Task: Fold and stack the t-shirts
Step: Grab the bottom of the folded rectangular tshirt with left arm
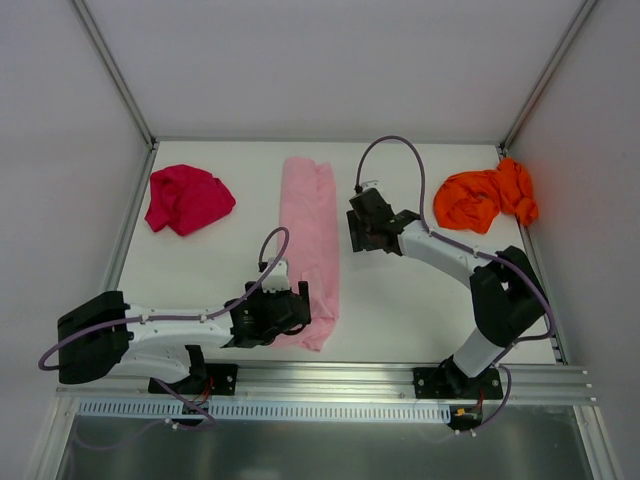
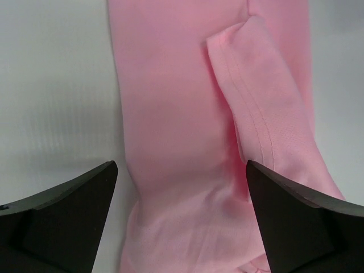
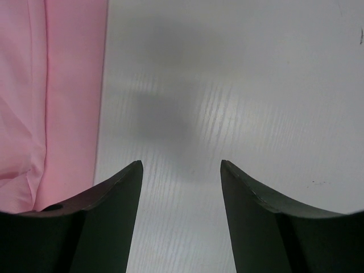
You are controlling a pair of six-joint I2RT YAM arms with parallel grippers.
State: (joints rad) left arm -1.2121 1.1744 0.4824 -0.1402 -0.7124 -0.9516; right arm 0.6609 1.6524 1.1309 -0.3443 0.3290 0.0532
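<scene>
White table point(image 1: 400, 310), white enclosure walls, top view first. Pink t-shirt point(image 1: 310, 250) lies as a long narrow strip running 12 to 6 at table centre. Magenta-red t-shirt point(image 1: 187, 200) is bunched at 10, orange t-shirt point(image 1: 485, 200) is bunched at 2, both well apart from the pink one and unfolded. Left gripper point(image 1: 295, 310) sits over the strip's 6 o'clock end. Right gripper point(image 1: 358, 232) is just beside the strip's 3 o'clock edge, about halfway up.

Left wrist view: left gripper point(image 2: 181, 165) has its fingers spread wide, holding nothing, with pink t-shirt point(image 2: 170, 102) filling the gap. I can't tell if the tips touch cloth. A loose sleeve flap point(image 2: 250, 102) lies at 2.

- Risk: if you pinch only the top layer, the strip peels open when lifted.
- Risk: that flap can slip out and spoil the fold.

Right wrist view: right gripper point(image 3: 181, 164) is also released and empty. There is bare table point(image 3: 256, 85) between its fingers, and the pink t-shirt point(image 3: 62, 85) edge is off at 9.

- Risk: close here and you grab nothing, so the left lifts alone and the strip skews.
- Fix: shift toward 9 first.
</scene>
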